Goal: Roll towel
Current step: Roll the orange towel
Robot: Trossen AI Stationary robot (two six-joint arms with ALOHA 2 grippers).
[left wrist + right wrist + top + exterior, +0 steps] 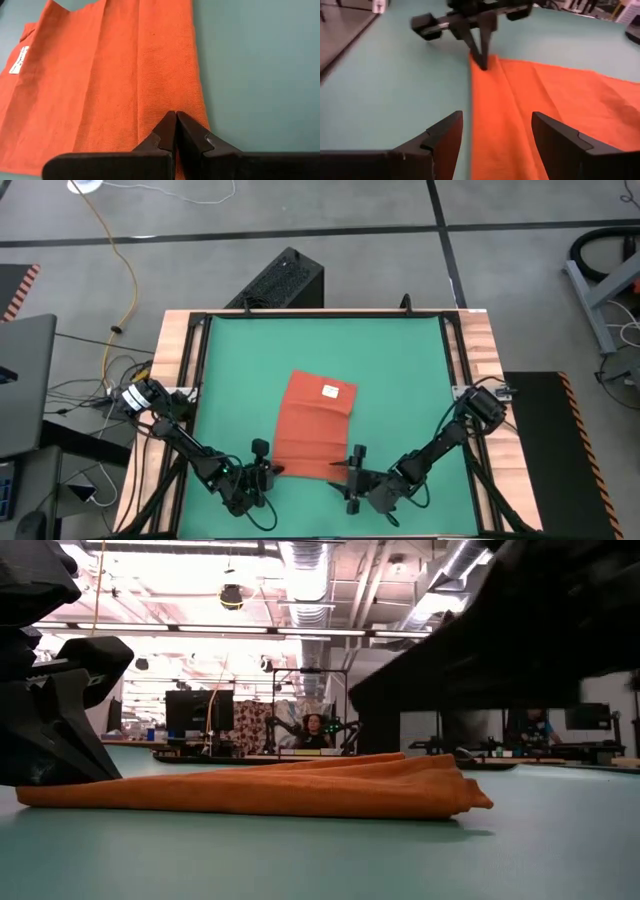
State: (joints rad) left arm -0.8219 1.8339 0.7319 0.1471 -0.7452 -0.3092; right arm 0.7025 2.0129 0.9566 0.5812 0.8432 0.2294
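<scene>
While the towel (313, 428) lies flat near the middle of the green mat (400, 360), white tag (331, 390) at its far end, both arms sit low at its near edge. Left gripper (264, 470) is at the near-left corner, fingers pressed tight together on the edge w/ the tips on the cloth, looks like a pinch. Right gripper (355, 476) is at the near-right corner, fingers spread wide w/ the towel edge lying between them, holding nothing yet.

Risks as I see them: only one corner is held, so if the left starts turning before the right closes, the roll will prob. go crooked, cone-shaped. Cloth is soft & creased crosswise; a thin pinch could slip off. If the right closes too high it grabs air; too low, it may drag the mat. The near edge is barely folded, so the first turn could flop open.
</scene>
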